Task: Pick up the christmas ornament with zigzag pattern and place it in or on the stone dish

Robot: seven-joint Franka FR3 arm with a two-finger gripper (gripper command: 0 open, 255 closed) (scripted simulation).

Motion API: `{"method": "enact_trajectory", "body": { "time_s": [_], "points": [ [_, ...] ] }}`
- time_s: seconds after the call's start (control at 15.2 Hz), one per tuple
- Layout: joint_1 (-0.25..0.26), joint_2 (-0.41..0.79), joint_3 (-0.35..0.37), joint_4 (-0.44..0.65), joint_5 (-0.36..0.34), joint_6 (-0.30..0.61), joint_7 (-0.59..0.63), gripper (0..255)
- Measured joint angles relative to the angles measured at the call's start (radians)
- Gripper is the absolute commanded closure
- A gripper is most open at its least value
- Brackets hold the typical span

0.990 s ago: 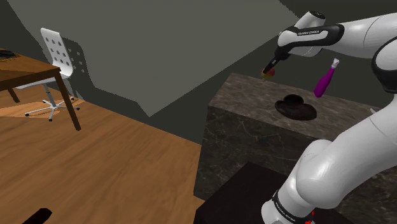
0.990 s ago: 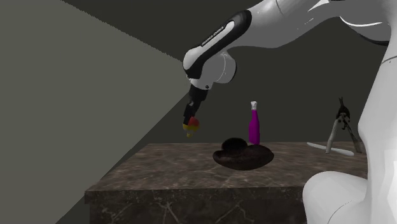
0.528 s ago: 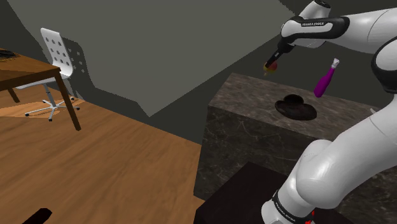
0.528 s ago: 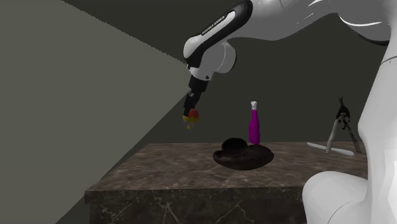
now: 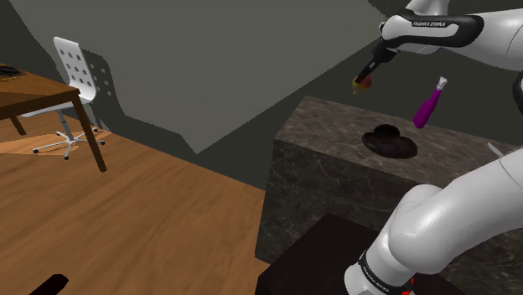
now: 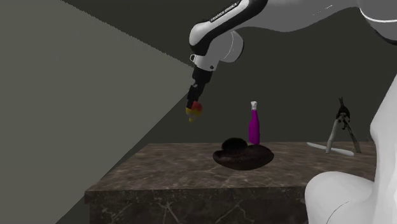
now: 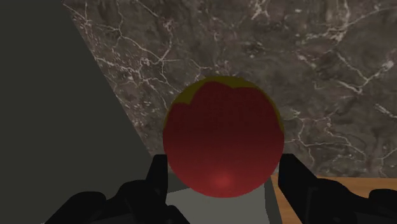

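Note:
A red and yellow ornament ball (image 7: 222, 137) with a zigzag border sits clasped between my two black fingers (image 7: 299, 178). My gripper (image 6: 194, 109) holds the ornament (image 6: 195, 111) high in the air above the dark marble counter (image 6: 184, 168), left of the stone dish in the second exterior view. The dark stone dish (image 6: 243, 154) rests on the counter with a dark lump in it. In the shoulder view the gripper (image 5: 363, 81) with the ornament (image 5: 361, 84) hangs above the counter's far corner, up and left of the dish (image 5: 390, 142).
A magenta bottle (image 6: 254, 125) with a white cap stands just behind the dish. A grey tool (image 6: 338, 130) lies at the counter's right. In the shoulder view a wooden table (image 5: 38, 94) and white chair (image 5: 77, 75) stand on the wood floor at left.
The arm has risen, lifting the held ornament higher above the counter and slightly toward the dish. The grip has not changed.

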Motion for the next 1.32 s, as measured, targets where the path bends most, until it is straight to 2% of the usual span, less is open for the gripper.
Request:
{"method": "enact_trajectory", "body": {
  "time_s": [0.13, 0.53, 0.86, 1.32],
  "points": [
    [-0.045, -0.086, 0.049, -0.059, -0.051, -0.023, 0.024, 255],
    [-0.172, -0.324, 0.165, -0.223, -0.142, -0.102, 0.059, 255],
    [-0.26, -0.504, 0.23, -0.312, -0.172, -0.202, 0.05, 255],
    [-0.366, -0.739, 0.307, -0.388, -0.173, -0.377, 0.018, 255]
  ]
}}
